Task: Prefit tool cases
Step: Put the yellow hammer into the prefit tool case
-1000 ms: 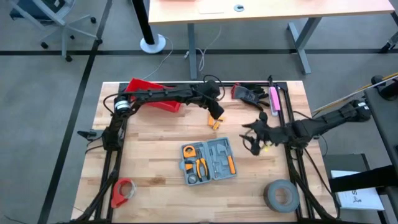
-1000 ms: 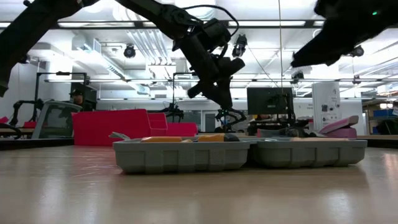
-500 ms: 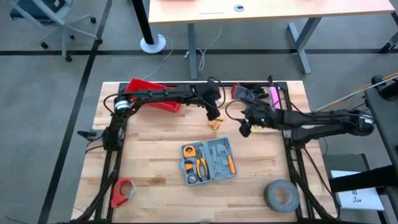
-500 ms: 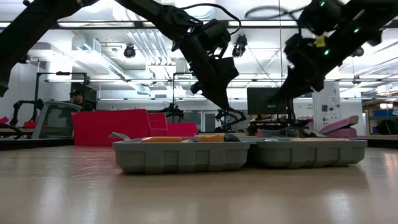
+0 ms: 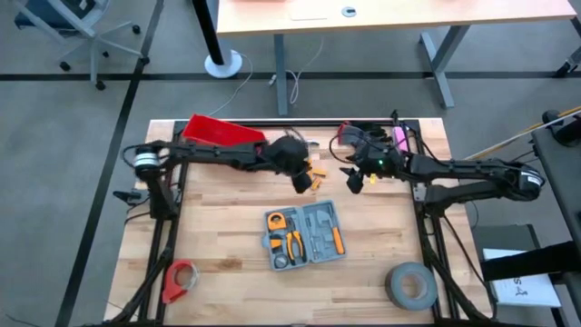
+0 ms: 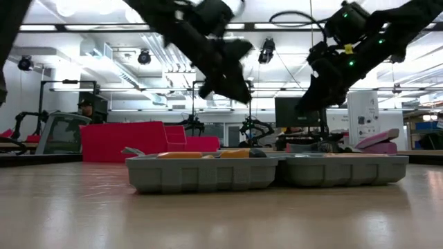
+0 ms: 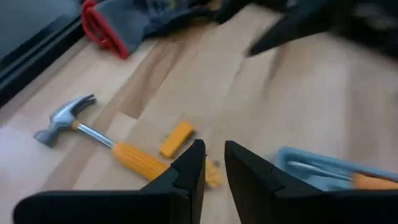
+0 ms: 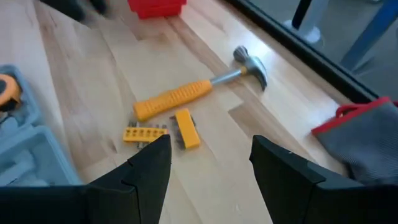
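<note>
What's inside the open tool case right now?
The tool case lies open with orange-handled tools in its recesses, pliers among them, and a round tape measure at one corner. Whether any recesses are empty can't be seen.

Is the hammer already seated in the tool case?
No, the hammer lies loose on the table beside two yellow bit holders, outside the tool case.
</note>
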You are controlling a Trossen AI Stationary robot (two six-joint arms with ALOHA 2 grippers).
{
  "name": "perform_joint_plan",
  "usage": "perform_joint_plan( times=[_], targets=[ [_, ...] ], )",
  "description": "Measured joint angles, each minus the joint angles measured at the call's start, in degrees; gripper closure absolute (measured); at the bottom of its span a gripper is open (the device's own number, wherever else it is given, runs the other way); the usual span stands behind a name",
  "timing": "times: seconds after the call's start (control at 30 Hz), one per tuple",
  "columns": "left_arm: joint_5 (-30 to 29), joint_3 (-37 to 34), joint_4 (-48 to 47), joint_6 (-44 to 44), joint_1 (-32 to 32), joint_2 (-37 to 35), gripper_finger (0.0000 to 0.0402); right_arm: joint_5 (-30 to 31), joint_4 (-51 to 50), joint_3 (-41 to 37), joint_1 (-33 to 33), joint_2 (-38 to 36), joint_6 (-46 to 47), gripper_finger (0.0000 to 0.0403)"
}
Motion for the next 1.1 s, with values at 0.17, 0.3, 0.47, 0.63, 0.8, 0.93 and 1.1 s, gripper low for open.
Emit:
perform_joint_plan(
  times=[0.17, 0.3, 0.47, 0.63, 0.8, 0.93, 1.1],
  targets=[
    [-0.2, -12.8, 13.8, -4.1, -2.5, -8.9, 0.0336, -5.6, -0.2, 4.1, -3.0, 5.5, 0.0, 0.0204],
    [-0.6, -20.7, 23.0, -8.0, -3.7, -14.6, 0.0336, -7.1, -2.2, 9.8, -3.7, 11.8, -3.7, 0.0204],
    [-4.5, -27.5, 25.7, -12.1, -4.9, -18.9, 0.0336, -7.8, -9.4, 19.6, -3.8, 20.4, -10.1, 0.0204],
    [-5.8, -31.5, 27.7, -14.6, -6.0, -20.3, 0.0336, -11.7, -11.5, 26.9, -5.2, 27.1, -14.1, 0.0204],
    [-6.1, -33.0, 28.0, -15.2, -6.7, -20.4, 0.0336, -13.0, -16.5, 34.1, -7.5, 32.6, -17.3, 0.0204],
    [-6.1, -33.4, 28.3, -15.7, -6.8, -20.4, 0.0336, -13.0, -24.1, 40.4, -9.6, 37.5, -19.4, 0.0204],
    [-6.1, -33.1, 28.2, -15.7, -7.2, -20.4, 0.0336, -13.0, -25.3, 44.1, -11.2, 41.3, -21.0, 0.0204]
  ],
)
